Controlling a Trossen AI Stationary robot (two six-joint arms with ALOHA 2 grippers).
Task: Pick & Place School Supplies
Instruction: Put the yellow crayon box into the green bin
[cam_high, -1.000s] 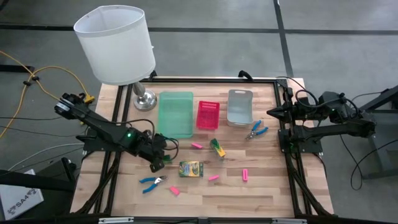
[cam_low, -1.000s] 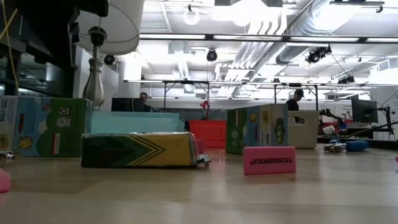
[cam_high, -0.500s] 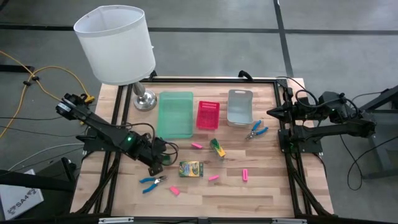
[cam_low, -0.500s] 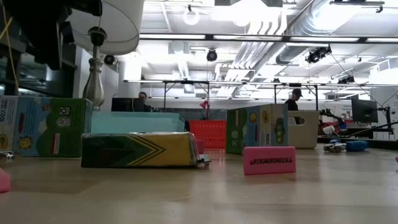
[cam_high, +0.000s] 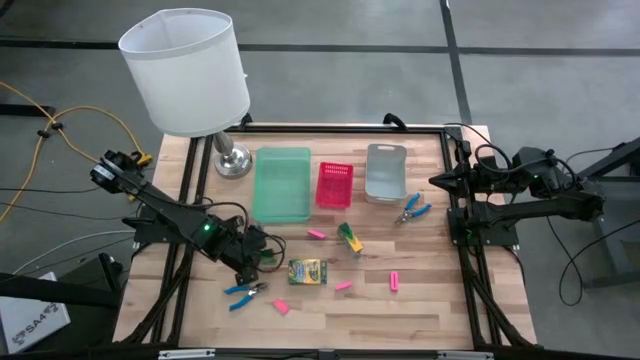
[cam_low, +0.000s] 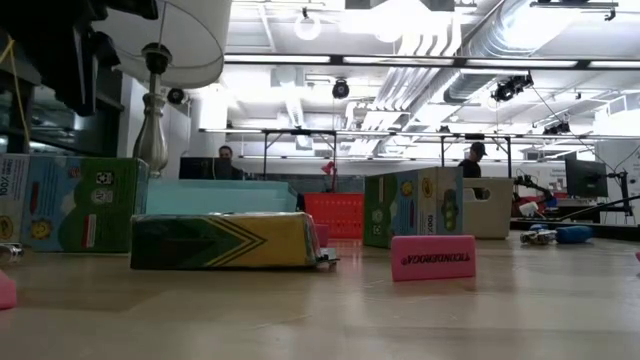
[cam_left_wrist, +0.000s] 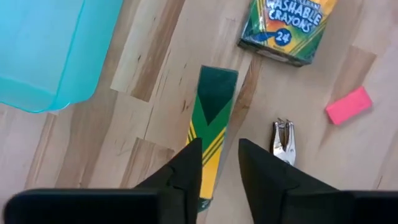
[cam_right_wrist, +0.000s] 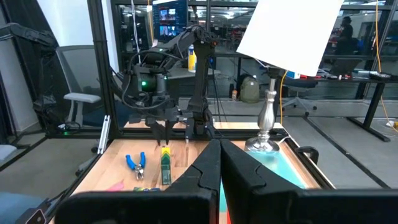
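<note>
A yellow-and-green crayon box (cam_left_wrist: 214, 106) stands on its long narrow side on the wooden table, left of centre (cam_high: 266, 258). My left gripper (cam_left_wrist: 219, 149) hovers open just above the box's near end, pointing steeply down (cam_high: 250, 270). A second crayon box (cam_high: 307, 271) lies to its right, and a third (cam_high: 350, 238) stands tilted farther right. Blue-handled pliers (cam_high: 243, 292) lie near the front; another pair (cam_high: 412, 208) lies at the right. Pink erasers (cam_high: 317, 234) (cam_high: 394, 281) are scattered about. My right gripper (cam_right_wrist: 219, 163) waits shut and level above the table's right edge (cam_high: 437, 181).
A green tray (cam_high: 282, 183), a pink basket (cam_high: 334, 185) and a grey tray (cam_high: 385, 172) stand in a row at the back. A white-shaded lamp (cam_high: 190, 70) stands at the back left, its base (cam_high: 232, 160) on the table. Bare wood lies along the front right.
</note>
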